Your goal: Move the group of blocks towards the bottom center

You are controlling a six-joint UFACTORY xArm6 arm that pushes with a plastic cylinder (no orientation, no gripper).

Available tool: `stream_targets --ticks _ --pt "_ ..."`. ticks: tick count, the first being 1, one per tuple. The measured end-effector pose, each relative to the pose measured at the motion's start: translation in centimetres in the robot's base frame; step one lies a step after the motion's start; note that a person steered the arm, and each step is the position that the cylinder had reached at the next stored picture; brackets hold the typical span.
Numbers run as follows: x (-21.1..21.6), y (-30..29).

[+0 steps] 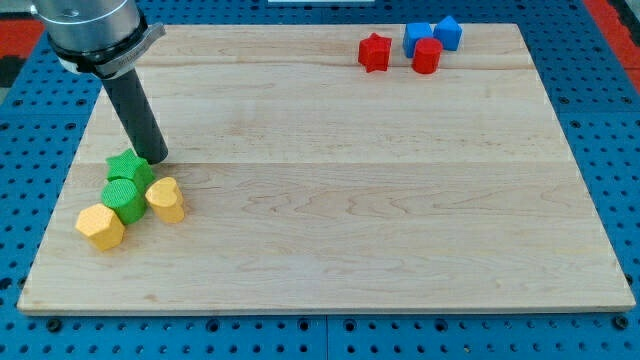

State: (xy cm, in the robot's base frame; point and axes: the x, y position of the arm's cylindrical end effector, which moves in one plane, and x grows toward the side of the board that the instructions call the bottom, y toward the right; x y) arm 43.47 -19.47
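A group of blocks lies at the view's lower left of the wooden board (330, 190): a green star block (128, 169), a green cylinder block (123, 197) just below it, a yellow heart-shaped block (166, 199) to their right, and a yellow hexagonal block (100, 226) at the bottom left. They touch or nearly touch one another. My tip (155, 158) is on the board at the upper right edge of the green star block, touching or almost touching it. The dark rod rises toward the view's upper left.
A second cluster sits at the view's top right: a red star block (374, 52), a red cylinder block (426, 56), a blue block (417, 37) and another blue block (448, 32). The board lies on a blue perforated table (600, 110).
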Motion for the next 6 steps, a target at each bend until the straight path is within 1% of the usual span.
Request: stream_targets --ticks 1,2,3,4,5,6 --pt "-0.8 -1.1" --pt "-1.6 -6.2" --pt "2.1 -6.3" --pt "4.6 -3.9" --pt "5.8 -3.5" --pt "6.8 -1.4"
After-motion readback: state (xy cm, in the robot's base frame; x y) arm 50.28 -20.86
